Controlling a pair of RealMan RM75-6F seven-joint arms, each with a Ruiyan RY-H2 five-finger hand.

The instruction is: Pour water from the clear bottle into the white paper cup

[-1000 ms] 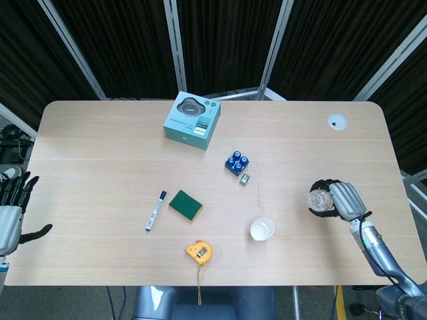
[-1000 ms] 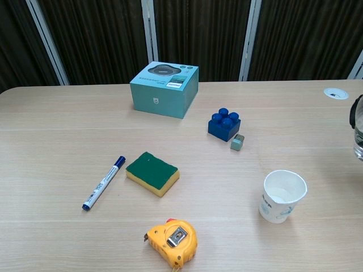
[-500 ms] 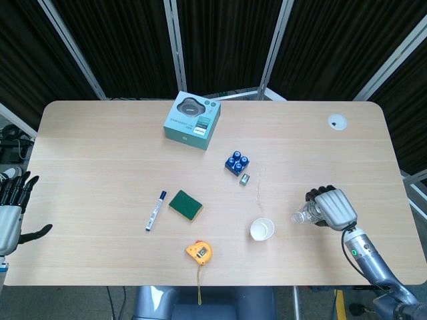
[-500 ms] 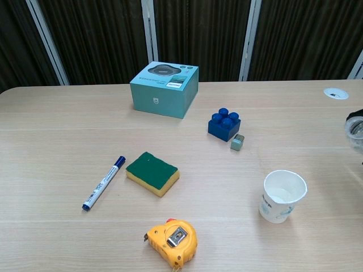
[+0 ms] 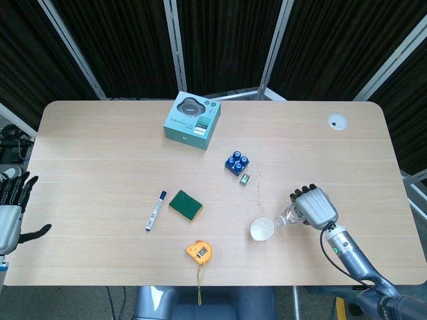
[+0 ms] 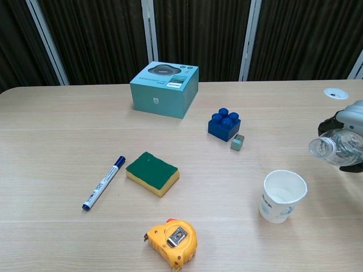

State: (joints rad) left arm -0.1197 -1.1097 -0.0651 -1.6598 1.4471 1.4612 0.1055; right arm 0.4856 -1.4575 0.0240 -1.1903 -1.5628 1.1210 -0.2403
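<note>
The white paper cup (image 5: pixel 262 229) (image 6: pixel 282 196) stands upright on the table, near the front edge. My right hand (image 5: pixel 313 207) (image 6: pixel 350 123) grips the clear bottle (image 5: pixel 287 217) (image 6: pixel 336 148) just right of the cup. The bottle is tipped over towards the cup, its open mouth close above and to the right of the rim. No stream of water shows. My left hand (image 5: pixel 12 210) hangs open off the table's left edge, holding nothing.
A yellow tape measure (image 5: pixel 199 252) lies left of the cup, with a green sponge (image 5: pixel 185 205) and a blue marker (image 5: pixel 155 210) further left. Blue blocks (image 5: pixel 237 163) with a small grey piece (image 5: pixel 245 179) sit behind the cup. A teal box (image 5: pixel 193 120) stands at the back.
My right hand has carried the bottle leftwards to the cup and tipped it from upright to nearly lying over. The left hand has not moved.
</note>
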